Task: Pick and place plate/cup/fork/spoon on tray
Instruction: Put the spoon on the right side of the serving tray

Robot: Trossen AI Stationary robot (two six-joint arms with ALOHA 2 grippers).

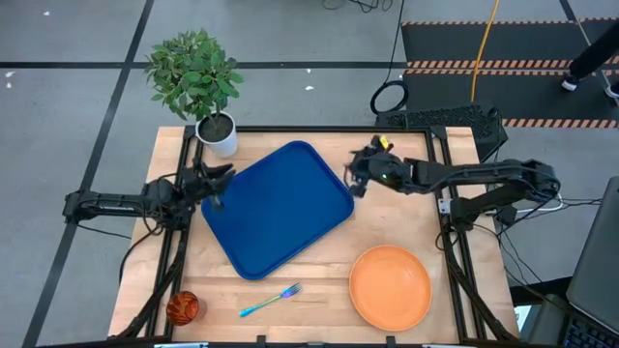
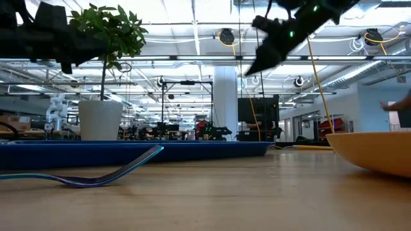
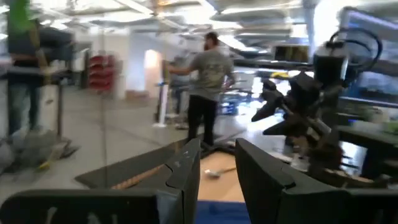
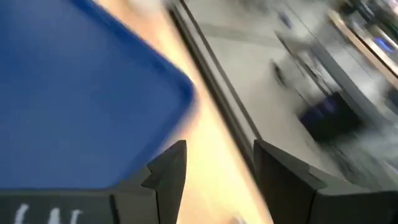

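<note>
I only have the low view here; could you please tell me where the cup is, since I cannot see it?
Observer: The cup stands at a table corner on the left arm's side, left of the fork.
Operator: Thank you. Is anything on the tray yet?
Observer: No, from above the tray shows only its blue floor.
Operator: Are either arm's jaws holding something?
Observer: No, both wrist views show the jaws open with nothing between them, the left arm's at the tray's left edge, the right arm's at its right corner.
</note>
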